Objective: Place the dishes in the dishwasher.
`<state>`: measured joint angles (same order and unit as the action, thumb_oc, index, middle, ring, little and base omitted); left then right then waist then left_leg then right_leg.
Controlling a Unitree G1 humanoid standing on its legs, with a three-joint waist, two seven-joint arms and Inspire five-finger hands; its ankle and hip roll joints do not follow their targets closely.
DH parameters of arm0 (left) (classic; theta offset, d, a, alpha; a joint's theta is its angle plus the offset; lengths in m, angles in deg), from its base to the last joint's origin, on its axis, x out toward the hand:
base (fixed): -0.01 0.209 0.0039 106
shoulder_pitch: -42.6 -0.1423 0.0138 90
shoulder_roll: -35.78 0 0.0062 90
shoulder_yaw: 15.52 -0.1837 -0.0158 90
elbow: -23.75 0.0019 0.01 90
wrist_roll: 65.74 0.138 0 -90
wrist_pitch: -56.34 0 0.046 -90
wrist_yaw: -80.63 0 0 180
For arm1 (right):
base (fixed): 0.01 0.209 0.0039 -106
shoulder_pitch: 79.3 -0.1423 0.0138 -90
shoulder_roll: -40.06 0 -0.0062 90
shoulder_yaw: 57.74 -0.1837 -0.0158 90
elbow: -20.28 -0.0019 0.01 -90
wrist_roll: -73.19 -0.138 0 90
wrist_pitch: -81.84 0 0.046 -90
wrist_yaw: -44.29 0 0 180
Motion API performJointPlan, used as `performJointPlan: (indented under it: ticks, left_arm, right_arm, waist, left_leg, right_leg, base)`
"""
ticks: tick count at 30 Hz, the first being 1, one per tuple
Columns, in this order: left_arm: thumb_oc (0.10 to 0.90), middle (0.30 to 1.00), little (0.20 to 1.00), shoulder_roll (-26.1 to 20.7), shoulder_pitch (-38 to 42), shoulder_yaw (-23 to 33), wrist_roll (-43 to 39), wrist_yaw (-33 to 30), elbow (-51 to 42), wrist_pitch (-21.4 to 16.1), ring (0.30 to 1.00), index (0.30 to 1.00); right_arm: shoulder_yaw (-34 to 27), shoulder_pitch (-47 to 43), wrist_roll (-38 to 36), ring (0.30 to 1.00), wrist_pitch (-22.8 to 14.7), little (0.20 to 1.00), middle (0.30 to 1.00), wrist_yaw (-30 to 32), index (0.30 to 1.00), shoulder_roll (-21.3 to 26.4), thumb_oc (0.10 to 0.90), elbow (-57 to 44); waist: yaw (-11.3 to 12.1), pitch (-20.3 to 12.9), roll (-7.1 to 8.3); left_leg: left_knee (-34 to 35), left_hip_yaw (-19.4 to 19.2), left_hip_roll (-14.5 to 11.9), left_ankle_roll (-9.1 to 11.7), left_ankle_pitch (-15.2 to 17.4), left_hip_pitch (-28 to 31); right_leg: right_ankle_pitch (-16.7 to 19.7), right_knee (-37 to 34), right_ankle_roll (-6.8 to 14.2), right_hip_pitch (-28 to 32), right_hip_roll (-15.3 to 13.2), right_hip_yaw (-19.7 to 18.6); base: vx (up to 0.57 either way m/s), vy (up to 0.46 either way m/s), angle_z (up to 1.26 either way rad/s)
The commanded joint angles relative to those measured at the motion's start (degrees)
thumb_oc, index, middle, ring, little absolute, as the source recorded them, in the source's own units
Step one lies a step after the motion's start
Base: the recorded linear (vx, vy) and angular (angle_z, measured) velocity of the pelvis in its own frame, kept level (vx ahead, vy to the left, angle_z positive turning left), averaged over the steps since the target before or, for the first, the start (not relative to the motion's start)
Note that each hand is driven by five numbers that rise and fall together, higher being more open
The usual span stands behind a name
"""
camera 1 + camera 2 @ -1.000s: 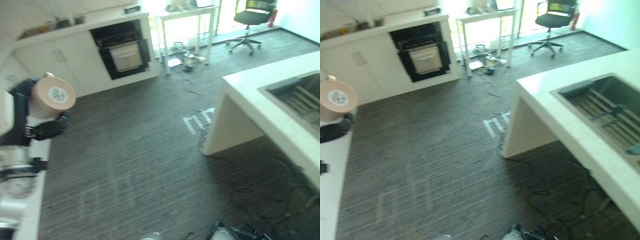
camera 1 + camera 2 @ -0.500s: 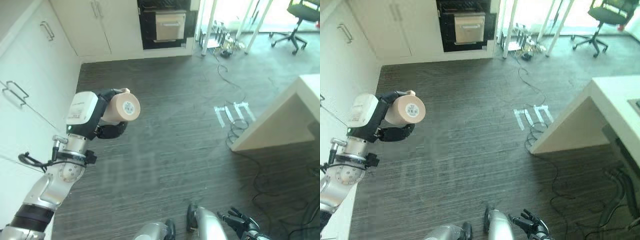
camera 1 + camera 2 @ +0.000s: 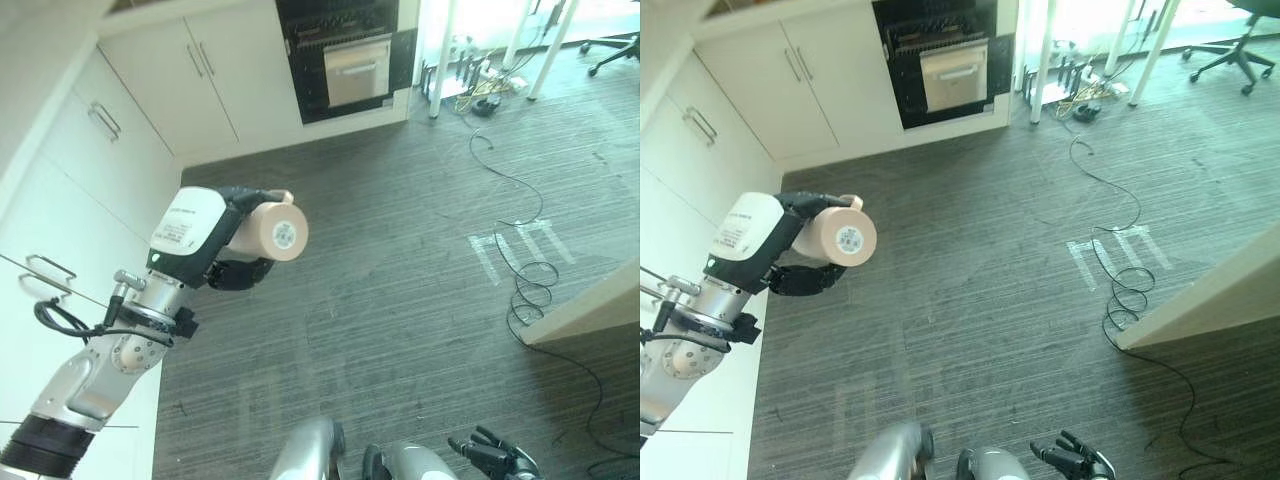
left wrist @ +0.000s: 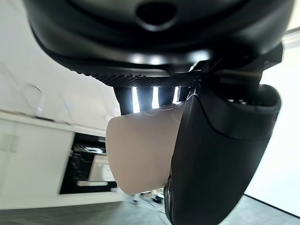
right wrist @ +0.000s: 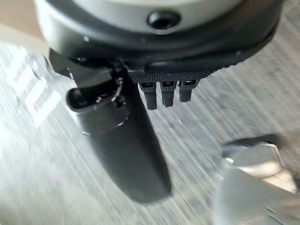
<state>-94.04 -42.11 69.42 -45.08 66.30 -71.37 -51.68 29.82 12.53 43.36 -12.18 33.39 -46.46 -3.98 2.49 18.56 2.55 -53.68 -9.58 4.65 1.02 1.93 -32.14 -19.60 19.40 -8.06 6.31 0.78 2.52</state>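
While gripped, cup [image 3: 268,230] inside left-hand fingers [image 3: 238,274]

dark striped floor [image 3: 400,290], white tape marks [image 3: 520,250]

A smooth, matte, pale beige cylindrical cup [image 3: 268,231] is held on its side above the dark striped floor, at the left of the scene, near the white cabinet fronts. Its flat round base faces right and toward the viewer and bears a round white label at its centre. The left hand [image 3: 235,268] is curled round its body, fingers over the top and thumb underneath. The cup's mouth is hidden behind the hand.
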Motion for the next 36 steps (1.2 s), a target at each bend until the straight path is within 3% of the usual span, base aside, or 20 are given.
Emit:
performJointPlan:
  ticks: [1, 2, 5, 8, 9, 10, 11, 12, 14, 16, 18, 19, 20, 21, 24, 29, 30, 31, 34, 36]
  left_arm:
    - [0.400, 0.300, 0.300, -0.24, 6.46, 10.32, -1.49, -6.66, 0.58, -0.28, 0.300, 0.300]
    - [0.400, 0.300, 0.300, 0.38, 5.14, 11.07, -0.89, -7.17, 0.06, 0.07, 0.300, 0.300]
    - [0.400, 0.300, 0.300, 1.26, 3.55, 12.56, -0.31, -6.41, 0.05, -0.71, 0.300, 0.300]
    - [0.400, 0.300, 0.300, 2.47, 1.63, 14.28, 0.99, -5.02, 0.62, -2.06, 0.300, 0.300]
    - [0.400, 0.300, 0.300, 2.18, 1.09, 14.65, 1.35, -5.13, 0.88, -2.85, 0.300, 0.300]
    - [0.400, 0.300, 0.300, 1.66, 0.31, 14.58, 2.81, -6.30, 1.12, -4.44, 0.300, 0.300]
    - [0.400, 0.300, 0.300, -0.36, 0.16, 14.71, 2.17, -6.67, 1.76, -4.55, 0.300, 0.300]
    - [0.400, 0.300, 0.300, -1.34, 0.24, 14.39, 1.51, -6.87, 2.19, -4.28, 0.300, 0.300]
    - [0.400, 0.300, 0.300, -3.14, 0.85, 13.62, 0.31, -7.11, 3.18, -3.72, 0.300, 0.300]
    - [0.400, 0.300, 0.300, -3.95, 2.23, 12.23, 0.08, -7.33, 3.87, -3.50, 0.300, 0.300]
    - [0.400, 0.300, 0.300, -4.23, 4.21, 11.52, -0.03, -6.23, 3.12, -1.72, 0.300, 0.300]
    - [0.400, 0.300, 0.300, -4.61, 5.95, 10.95, -0.34, -5.43, 3.02, -0.39, 0.300, 0.300]
    - [0.400, 0.300, 0.300, -4.65, 6.33, 10.70, -0.36, -5.37, 3.08, -0.23, 0.300, 0.300]
    - [0.400, 0.300, 0.300, -5.34, 8.02, 9.92, -0.81, -5.25, 3.28, 1.30, 0.300, 0.300]
    - [0.400, 0.300, 0.300, -7.99, 9.70, 8.64, -1.09, -7.39, 4.36, 2.13, 0.300, 0.300]
    - [0.400, 0.300, 0.300, -10.56, 6.83, 13.77, -3.87, -8.50, 1.88, 3.31, 0.300, 0.300]
    - [0.400, 0.300, 0.300, -11.53, 4.44, 17.82, -6.74, -7.64, 0.20, 5.14, 0.300, 0.300]
    - [0.400, 0.300, 0.300, -12.38, 4.95, 18.50, -10.28, -7.62, 1.09, 4.06, 0.300, 0.300]
    - [0.400, 0.300, 0.300, -12.33, 6.30, 18.11, -12.11, -7.88, 1.82, 3.20, 0.300, 0.300]
    - [0.400, 0.300, 0.300, -10.92, 6.53, 18.24, -12.95, -8.70, 3.15, 1.82, 0.300, 0.300]
  right_arm:
    - [3.69, -0.53, 3.98, 0.900, -2.28, 0.900, 0.900, -0.59, 0.900, 3.61, 0.800, -2.18]
    - [4.24, -0.84, 4.10, 0.900, -2.26, 0.900, 0.900, -0.20, 0.900, 3.34, 0.800, -1.01]
    - [3.88, -0.68, 4.48, 0.900, -2.59, 0.900, 0.900, -0.43, 0.900, 3.27, 0.800, 0.47]
    - [3.90, -0.92, 4.18, 0.900, -1.50, 0.900, 0.900, 1.01, 0.900, 2.63, 0.800, 0.09]
    - [3.21, -0.75, 3.17, 0.900, -0.75, 0.900, 0.900, 1.40, 0.900, 2.15, 0.800, -0.59]
    - [2.26, 0.31, 1.92, 0.900, -0.29, 0.900, 0.900, 2.09, 0.900, 0.69, 0.800, -2.91]
    - [2.53, 1.26, 3.44, 0.900, -0.45, 0.900, 0.900, 3.71, 0.900, -1.11, 0.800, -6.12]
    - [2.95, 1.41, 3.37, 0.900, -0.80, 0.900, 0.900, 4.42, 0.900, -1.56, 0.800, -6.76]
    - [3.28, 1.57, 2.10, 0.900, -1.09, 0.900, 0.900, 4.68, 0.900, -1.86, 0.800, -7.14]
    - [3.13, 1.45, 3.64, 0.900, -1.87, 0.900, 0.900, 4.75, 0.900, -1.74, 0.800, -7.28]
    - [2.91, 1.34, 4.48, 0.900, -2.27, 0.900, 0.900, 4.44, 0.900, -1.29, 0.800, -6.98]
    - [2.80, 1.14, 3.65, 0.900, -2.16, 0.900, 0.900, 4.26, 0.900, -0.77, 0.800, -6.37]
    - [2.72, 1.09, 3.52, 0.900, -2.12, 0.900, 0.900, 4.19, 0.900, -0.71, 0.800, -6.25]
    - [2.33, 0.65, 3.99, 0.900, -2.05, 0.900, 0.900, 3.05, 0.900, 0.13, 0.800, -5.29]
    - [1.96, 0.52, 4.43, 0.900, -1.24, 0.900, 0.900, 2.18, 0.900, 1.02, 0.800, -4.43]
    - [2.89, 0.03, 4.60, 0.900, 0.97, 0.900, 0.900, 1.56, 0.900, 2.28, 0.800, -3.50]
    - [3.97, 0.24, 6.35, 0.900, 1.02, 0.900, 0.900, 0.81, 0.900, 3.44, 0.800, -3.55]
    - [4.19, -0.01, 4.79, 0.900, 0.26, 0.900, 0.900, 1.16, 0.900, 4.11, 0.800, -2.16]
    - [3.65, -0.41, 2.96, 0.900, -0.57, 0.900, 0.900, 0.92, 0.900, 4.49, 0.800, -0.69]
    - [2.69, -0.88, 3.61, 0.900, -1.73, 0.900, 0.900, -0.06, 0.900, 4.43, 0.800, 0.74]
  waist:
    - [-2.44, -0.52, -4.39]
    - [-1.40, -0.56, -4.32]
    - [-0.56, -1.42, -4.54]
    - [0.01, -3.62, -5.52]
    - [-0.09, -4.16, -5.38]
    - [-0.74, -4.68, -5.97]
    - [-1.28, -4.52, -6.47]
    - [-1.44, -4.53, -6.74]
    - [-1.89, -4.47, -7.52]
    - [-3.06, -3.97, -8.19]
    - [-3.88, -3.32, -8.34]
    - [-4.48, -3.07, -8.17]
    - [-4.52, -2.97, -8.43]
    - [-5.24, -2.69, -8.04]
    - [-6.04, -3.16, -7.17]
    - [-5.09, -5.09, -7.21]
    - [-4.18, -5.12, -6.73]
    - [-3.83, -3.77, -6.07]
    - [-3.32, -3.01, -6.06]
    - [-3.00, -2.79, -6.05]
  left_leg:
    - [27.46, 0.47, -1.41, 0.90, -3.78, 15.89]
    - [36.50, 3.81, -1.50, 1.64, -7.06, 14.33]
    - [36.50, 6.53, -2.40, 2.39, -7.22, 10.13]
    - [36.50, 9.47, -0.51, 0.02, -1.35, 14.76]
    - [36.50, 10.00, 0.47, -1.25, 0.69, 16.67]
    - [36.50, 10.24, 1.32, -3.73, 3.67, 19.83]
    - [36.50, 10.09, 2.31, -6.38, 6.05, 22.78]
    - [36.50, 9.81, 2.32, -7.10, 6.93, 23.71]
    - [36.50, 9.01, 1.79, -7.82, 8.08, 25.52]
    - [36.50, 8.56, 1.30, -7.83, 9.27, 28.06]
    - [36.50, 10.31, 1.65, -8.02, 10.60, 29.76]
    - [36.50, 11.13, 1.84, -8.21, 12.00, 31.03]
    - [36.50, 11.31, 1.59, -8.19, 12.21, 31.25]
    - [36.50, 11.98, 2.03, -8.07, 14.34, 33.05]
    - [36.50, 13.47, 2.56, -7.80, 16.98, 35.53]
    - [36.50, 14.45, 0.67, -5.77, 16.42, 38.16]
    - [36.50, 12.15, -0.36, -3.03, 6.87, 41.11]
    - [28.10, 8.08, -1.16, -1.33, 2.48, 35.76]
    - [26.14, 5.90, -1.04, -1.22, 3.02, 31.13]
    - [32.38, 3.65, -1.62, -1.86, 4.04, 30.80]
  right_leg:
    - [5.14, -2.21, 7.10, -1.86, 0.03, 2.48]
    - [3.94, -2.21, 7.52, 0.31, 0.85, 0.05]
    - [1.92, -2.21, 8.17, 3.70, 1.63, -2.08]
    - [2.07, -2.21, 10.18, 7.02, 1.27, -2.20]
    - [5.32, -2.21, 11.18, 8.41, 0.76, -1.64]
    - [13.62, 8.02, 14.14, 5.54, -0.38, 0.93]
    - [20.91, 23.61, 17.68, -1.48, -1.36, 2.83]
    - [21.77, 27.95, 17.77, -4.74, -2.09, 4.00]
    - [19.30, 30.36, 15.93, -9.44, -3.85, 6.22]
    - [15.62, 25.41, 14.65, -13.19, -3.17, 7.37]
    - [14.60, 16.53, 14.25, -14.26, -2.18, 6.99]
    - [16.09, 8.62, 14.37, -15.68, -2.60, 6.79]
    - [16.63, 7.22, 14.38, -15.32, -2.34, 6.94]
    - [19.73, -2.01, 15.46, -17.28, -2.66, 5.96]
    - [20.13, -2.21, 16.58, -21.55, -3.24, 1.99]
    - [15.44, -2.21, 13.61, -18.00, -1.67, 2.00]
    - [12.51, -2.21, 11.99, -15.13, -1.50, 2.56]
    - [11.17, -2.21, 10.56, -12.33, -2.05, 3.99]
    - [10.41, -2.21, 10.07, -10.52, -2.51, 5.67]
    - [9.13, -2.21, 9.97, -8.90, -3.02, 7.09]
  base:
    - [0.71, 0.230, -1.42]
    - [0.66, 0.247, -1.17]
    - [0.53, 0.236, -0.99]
    - [0.57, 0.326, -0.97]
    - [0.62, 0.360, -0.44]
    - [0.66, 0.424, 0.08]
    - [0.55, 0.399, 0.24]
    - [0.35, 0.273, 0.20]
    - [0.22, 0.137, -0.11]
    - [0.29, 0.040, -0.39]
    - [0.34, -0.077, -0.13]
    - [0.31, -0.107, 0.09]
    - [0.40, -0.169, 0.21]
    - [0.43, -0.225, 0.54]
    - [0.43, -0.278, 0.44]
    - [0.38, -0.324, -0.12]
    - [0.48, -0.562, 0.13]
    - [0.39, -0.518, 0.14]
    - [0.09, -0.169, 0.65]
    - [0.14, -0.059, 0.65]
